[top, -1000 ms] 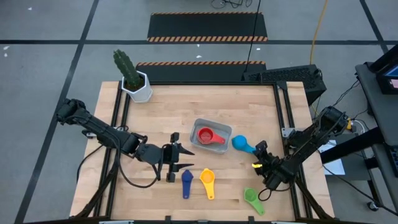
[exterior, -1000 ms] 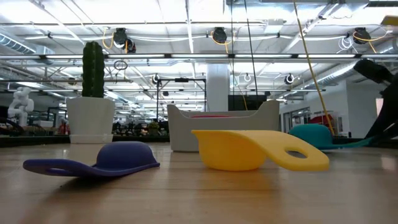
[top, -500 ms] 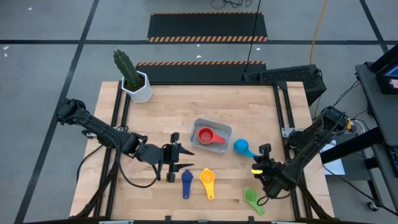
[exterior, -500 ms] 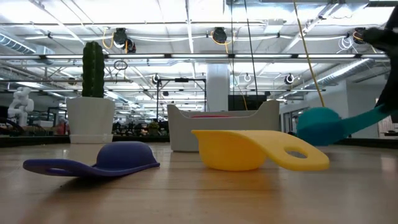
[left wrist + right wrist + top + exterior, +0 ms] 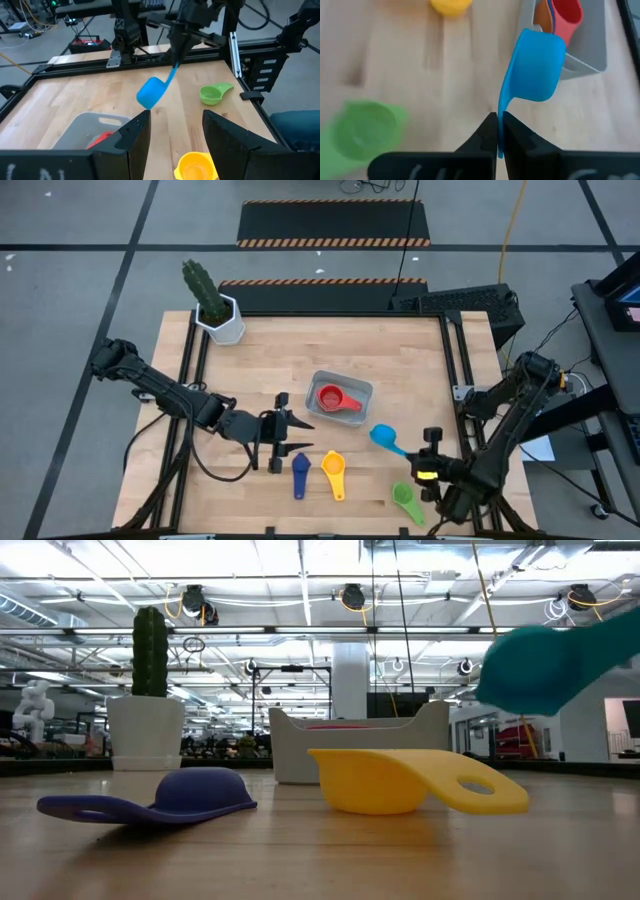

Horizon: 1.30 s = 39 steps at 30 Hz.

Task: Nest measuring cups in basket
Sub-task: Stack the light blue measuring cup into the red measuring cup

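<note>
Aloft, right claw pinches light blue cup — handle-first.

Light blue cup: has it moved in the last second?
Yes. The right gripper, jaws shut on its handle, has lifted the light blue cup off the table; in the high view it now lies farther from the basket.

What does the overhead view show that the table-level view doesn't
Only the high view shows both arms, the left gripper open near the navy cup, the right gripper shut on the light blue cup handle, and the green cup. Only the low view shows the light blue cup lifted clear of the table. Both show the cactus pot, basket, navy cup and yellow cup.
</note>
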Tool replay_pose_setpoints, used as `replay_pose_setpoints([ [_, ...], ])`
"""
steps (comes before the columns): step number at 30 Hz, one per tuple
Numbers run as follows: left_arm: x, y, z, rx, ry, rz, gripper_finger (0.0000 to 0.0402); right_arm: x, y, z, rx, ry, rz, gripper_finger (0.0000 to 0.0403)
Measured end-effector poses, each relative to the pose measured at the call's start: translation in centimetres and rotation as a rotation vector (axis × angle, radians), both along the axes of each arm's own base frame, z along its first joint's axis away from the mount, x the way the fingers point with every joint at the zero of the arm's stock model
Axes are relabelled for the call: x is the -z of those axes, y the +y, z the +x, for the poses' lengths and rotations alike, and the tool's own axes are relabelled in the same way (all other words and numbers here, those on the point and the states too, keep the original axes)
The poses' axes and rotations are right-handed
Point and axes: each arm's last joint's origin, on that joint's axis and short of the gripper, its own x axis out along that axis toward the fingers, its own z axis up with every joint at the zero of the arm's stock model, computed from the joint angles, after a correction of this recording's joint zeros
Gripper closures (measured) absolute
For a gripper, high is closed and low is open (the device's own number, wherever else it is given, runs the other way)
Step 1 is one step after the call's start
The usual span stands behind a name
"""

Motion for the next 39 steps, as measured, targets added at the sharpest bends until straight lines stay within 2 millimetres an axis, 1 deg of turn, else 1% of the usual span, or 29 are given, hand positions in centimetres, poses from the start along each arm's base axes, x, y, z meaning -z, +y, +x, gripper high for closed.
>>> replay_pose_setpoints([
  [5,-0.1,-0.3,-0.1,0.01,-0.013,0.001,0.022,-1.2,0.5,0.2,0.076,-0.197,0.122,0.0403],
  [8,-0.1,-0.6,-0.2,0.027,-0.016,0.01,0.022,-2.2,0.9,0.7,0.074,-0.354,0.165,0.0403],
  [10,-0.2,-0.9,-0.3,0.041,-0.027,0.015,0.022,-3.0,1.3,1.2,0.047,-0.455,0.163,0.0403],
  [13,-0.6,-1.3,-0.4,0.057,-0.064,0.014,0.022,-3.9,1.7,1.7,0.01,-0.59,0.1,0.0403],
  [16,-0.9,-1.7,-0.5,0.053,-0.096,0.012,0.022,-4.3,1.7,2.1,-0.025,-0.657,0.074,0.0403],
  [19,-1.1,-2.0,-0.6,0.057,-0.12,0.027,0.0219,-4.5,1.6,2.5,-0.058,-0.722,0.105,0.0403],
  [22,-1.2,-2.1,-0.6,0.064,-0.133,0.04,0.022,-4.1,1.2,3.0,-0.135,-0.782,0.154,0.0403],
  [26,-1.3,-2.0,-0.6,0.065,-0.135,0.05,0.0212,-3.4,0.0,3.3,-0.23,-0.888,0.254,0.0403],
  [29,-1.3,-2.0,-0.6,0.06,-0.135,0.047,0.0201,-2.3,-1.5,3.3,-0.25,-0.958,0.318,0.0403],
  [31,-1.3,-2.0,-0.6,0.061,-0.135,0.049,0.0196,-1.5,-2.6,3.4,-0.23,-0.996,0.37,0.0403],
  [34,-1.2,-1.9,-0.6,0.063,-0.133,0.06,0.0195,-0.6,-4.4,3.7,-0.136,-1.047,0.445,0.0403],
  [37,-1.0,-1.8,-0.6,0.065,-0.115,0.087,0.0195,0.4,-6.0,4.4,-0.075,-1.052,0.471,0.0403],
  [39,-0.7,-1.5,-0.5,0.048,-0.087,0.11,0.0195,0.8,-7.1,5.1,-0.066,-1.044,0.506,0.0403],
])
